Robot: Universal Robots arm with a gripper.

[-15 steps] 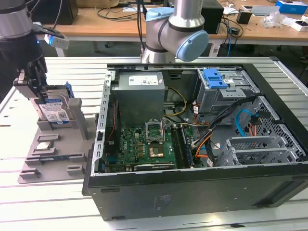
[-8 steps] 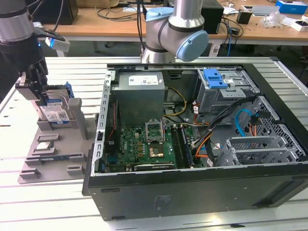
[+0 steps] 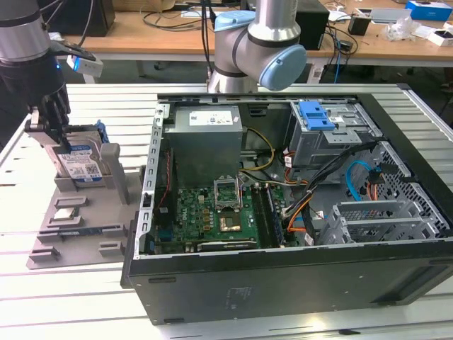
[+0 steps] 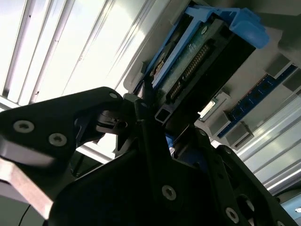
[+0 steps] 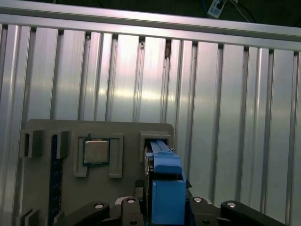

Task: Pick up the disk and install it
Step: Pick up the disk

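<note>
The disk [image 3: 81, 161] stands on edge in a slot of the grey holder [image 3: 78, 212] on the exterior view's left, its white-and-blue label facing the camera. My gripper [image 3: 46, 134] comes down on the disk's end nearest that view's left edge. In the second wrist view the dark fingers [image 4: 146, 110] press against the sides of the disk [image 4: 202, 56], whose circuit board and blue rail show. In the first wrist view the disk's blue carrier [image 5: 162, 165] sits between the jaws of the gripper [image 5: 162, 193], which is shut on it.
The open computer case [image 3: 283, 283] lies in the middle and right of the exterior view, with a grey power supply [image 3: 205, 142] and a metal drive cage topped by a blue bracket [image 3: 316, 115]. The holder also carries a processor chip [image 5: 96, 150] and a memory stick [image 5: 55, 179].
</note>
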